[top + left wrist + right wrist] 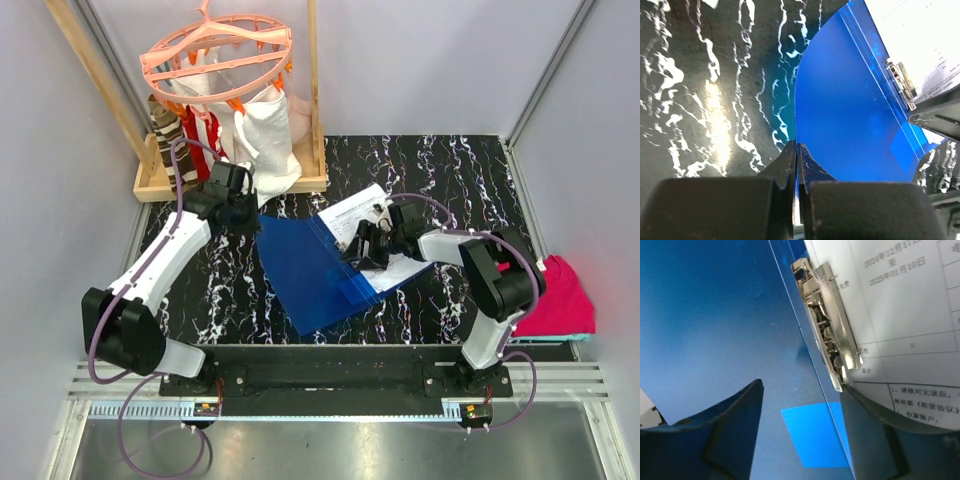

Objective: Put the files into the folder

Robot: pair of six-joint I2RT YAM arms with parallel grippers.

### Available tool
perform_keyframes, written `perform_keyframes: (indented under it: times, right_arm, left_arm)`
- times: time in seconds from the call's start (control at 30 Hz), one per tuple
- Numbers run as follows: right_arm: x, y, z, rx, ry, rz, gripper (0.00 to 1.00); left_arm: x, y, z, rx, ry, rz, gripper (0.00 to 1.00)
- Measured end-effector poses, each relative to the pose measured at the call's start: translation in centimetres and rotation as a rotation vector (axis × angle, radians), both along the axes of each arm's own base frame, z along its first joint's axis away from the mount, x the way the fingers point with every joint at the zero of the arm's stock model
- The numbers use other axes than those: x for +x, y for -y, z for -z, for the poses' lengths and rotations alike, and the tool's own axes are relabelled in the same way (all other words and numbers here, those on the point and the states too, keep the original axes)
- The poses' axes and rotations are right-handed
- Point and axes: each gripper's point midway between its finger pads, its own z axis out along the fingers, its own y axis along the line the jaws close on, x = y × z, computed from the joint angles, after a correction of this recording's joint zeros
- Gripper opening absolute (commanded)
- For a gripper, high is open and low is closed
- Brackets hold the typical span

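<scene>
The blue folder [310, 265] lies open mid-table, its cover raised on the left. My left gripper [250, 216] is shut on the cover's far left edge; the left wrist view shows the jaws [796, 147] pinched on the thin blue sheet [850, 115]. The files [358, 212], white printed sheets, lie on the folder's right half by the metal clip [827, 320]. My right gripper [363, 250] is open and straddles the spine [802, 387], one finger [715, 430] over the blue cover, the other [880, 435] on the paper [905, 300] at the clip's end.
A wooden crate [160, 185] at the back left holds a pink clip hanger [215, 55], striped cloth and a white cloth bag [268, 135]. Folded magenta cloth [560, 295] lies off the table's right edge. Metal frame posts stand at both sides.
</scene>
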Motion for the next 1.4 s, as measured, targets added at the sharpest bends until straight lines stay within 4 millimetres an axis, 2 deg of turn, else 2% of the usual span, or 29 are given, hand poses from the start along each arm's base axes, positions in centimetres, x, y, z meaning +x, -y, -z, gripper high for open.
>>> perform_keyframes:
  times: [0.1,0.2,0.23,0.33,0.43,0.53,0.67,0.77,0.87,1.07,1.17,1.3,1.4]
  right_arm:
    - [-0.5,0.9,-1.0,-0.054,0.023,-0.009,0.86]
    - [-1.3,2.0,-2.6,-0.105,0.065,-0.02,0.87]
    - [-1.5,2.4,-3.2,-0.12,0.087,-0.023,0.92]
    - [-2.1,3.5,-4.7,-0.169,0.153,-0.034,0.94]
    - [-3.3,4.3,-5.2,-0.227,0.217,-0.058,0.95]
    - [-5.2,3.7,-5.9,-0.277,0.305,-0.13,0.95]
    - [-7.9,1.9,-8.2,-0.295,0.497,-0.254,0.95]
    - [-9.8,1.9,-9.2,-0.277,0.606,-0.296,0.95]
    - [-11.4,2.0,-9.3,-0.276,0.665,-0.311,0.96]
    - [-16.3,-0.3,-7.9,-0.264,0.745,-0.447,0.96]
    - [-18.0,-1.6,-7.9,-0.275,0.807,-0.504,0.96]
    - [-18.8,-2.9,-7.5,-0.34,0.896,-0.546,0.96]
    - [-18.0,-3.4,-6.7,-0.417,0.937,-0.54,0.96]
  left_arm:
    - [-0.5,0.3,0.1,-0.027,-0.017,-0.009,0.0]
    - [-0.9,0.5,0.0,-0.046,-0.026,-0.017,0.0]
    - [-0.9,0.5,-0.1,-0.053,-0.026,-0.022,0.0]
    - [-1.2,0.2,-0.1,-0.072,-0.033,-0.048,0.0]
    - [-1.4,-0.1,-0.2,-0.093,-0.038,-0.084,0.0]
    - [-1.7,-0.3,-0.3,-0.115,-0.042,-0.118,0.0]
    - [-1.8,-0.5,-0.6,-0.149,-0.05,-0.165,0.0]
    - [-1.9,-0.8,-0.3,-0.171,-0.069,-0.209,0.0]
    - [-2.1,-1.3,0.2,-0.188,-0.094,-0.26,0.0]
    - [-1.6,-2.5,0.3,-0.216,-0.107,-0.338,0.0]
    - [-1.5,-3.1,0.0,-0.229,-0.117,-0.364,0.0]
    - [-1.2,-3.2,-0.4,-0.261,-0.13,-0.372,0.0]
    - [-1.2,-3.2,-0.4,-0.272,-0.139,-0.371,0.0]
